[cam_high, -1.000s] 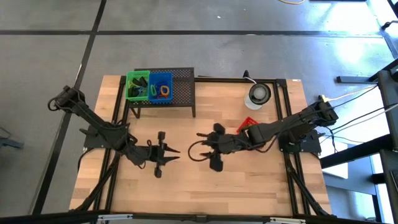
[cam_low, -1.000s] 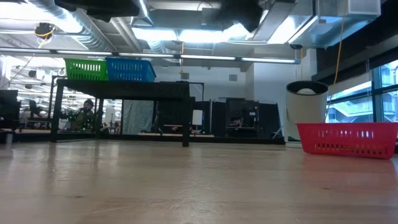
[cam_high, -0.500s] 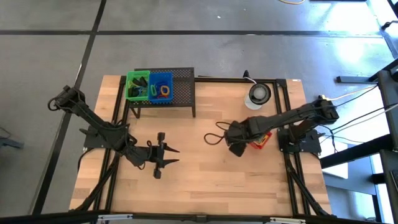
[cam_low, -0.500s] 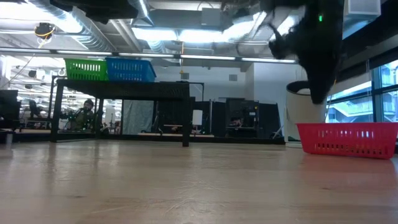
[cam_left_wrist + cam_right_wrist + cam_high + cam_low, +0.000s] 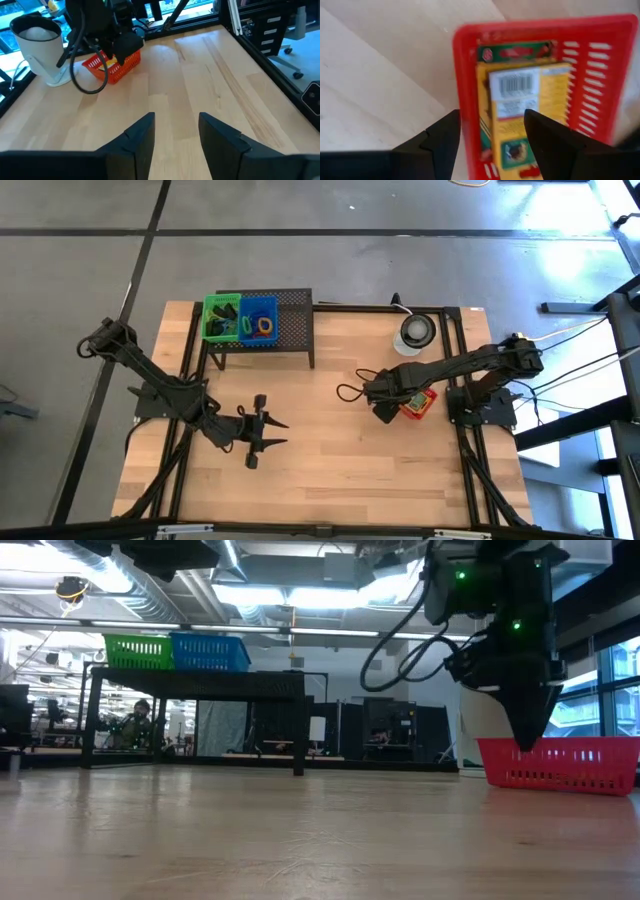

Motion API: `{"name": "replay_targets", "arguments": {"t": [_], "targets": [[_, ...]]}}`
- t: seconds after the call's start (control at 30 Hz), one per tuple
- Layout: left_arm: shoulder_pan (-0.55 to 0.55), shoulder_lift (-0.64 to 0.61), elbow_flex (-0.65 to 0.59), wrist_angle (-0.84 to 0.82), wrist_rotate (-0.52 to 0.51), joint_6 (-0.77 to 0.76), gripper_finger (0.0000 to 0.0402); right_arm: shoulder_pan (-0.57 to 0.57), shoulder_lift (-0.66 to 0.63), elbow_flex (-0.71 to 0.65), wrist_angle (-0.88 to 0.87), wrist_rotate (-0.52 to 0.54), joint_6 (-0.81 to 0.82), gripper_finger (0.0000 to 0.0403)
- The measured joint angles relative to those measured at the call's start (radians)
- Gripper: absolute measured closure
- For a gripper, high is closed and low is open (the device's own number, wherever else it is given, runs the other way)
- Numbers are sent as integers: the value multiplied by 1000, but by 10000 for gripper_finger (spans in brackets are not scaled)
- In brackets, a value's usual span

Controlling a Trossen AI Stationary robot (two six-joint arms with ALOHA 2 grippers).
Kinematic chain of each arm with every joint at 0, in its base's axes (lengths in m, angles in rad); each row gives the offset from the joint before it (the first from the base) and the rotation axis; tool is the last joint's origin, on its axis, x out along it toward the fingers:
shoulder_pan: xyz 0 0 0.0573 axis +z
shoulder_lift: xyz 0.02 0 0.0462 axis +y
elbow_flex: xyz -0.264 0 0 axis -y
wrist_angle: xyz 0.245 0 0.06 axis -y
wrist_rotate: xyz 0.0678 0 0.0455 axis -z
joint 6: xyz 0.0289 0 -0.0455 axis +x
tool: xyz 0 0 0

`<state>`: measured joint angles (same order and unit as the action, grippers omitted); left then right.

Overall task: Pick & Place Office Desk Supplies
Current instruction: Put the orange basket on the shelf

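1. Since a second ago, the right end effector (image 5: 385, 414) has swung from mid-desk over to the red basket (image 5: 421, 402), and the left end effector (image 5: 275, 431) has spread its fingers.
2. Right end effector hangs released over the red basket's edge, grasping nothing.
3. A yellow-orange packet (image 5: 522, 112) lies inside the red basket.
4. Left end effector hovers released, well apart from the red basket.
5. Green bin (image 5: 221, 317) and blue bin (image 5: 259, 319), far from the red basket, hold clips (image 5: 224, 312) and loops (image 5: 262, 328).

Blurred packet (image 5: 520, 107), label unreadable
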<state>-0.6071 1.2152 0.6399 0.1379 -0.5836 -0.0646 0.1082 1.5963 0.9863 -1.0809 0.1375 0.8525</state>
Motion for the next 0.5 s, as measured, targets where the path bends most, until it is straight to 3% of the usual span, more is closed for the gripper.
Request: {"name": "replay_targets", "arguments": {"t": [0.27,0.5], "targets": [[0,0,0,1,17,-12,256,0,0,-63,178,-63,-23,201],[0,0,0,1,54,-30,259,0,0,-71,192,-75,-23,292]]}}
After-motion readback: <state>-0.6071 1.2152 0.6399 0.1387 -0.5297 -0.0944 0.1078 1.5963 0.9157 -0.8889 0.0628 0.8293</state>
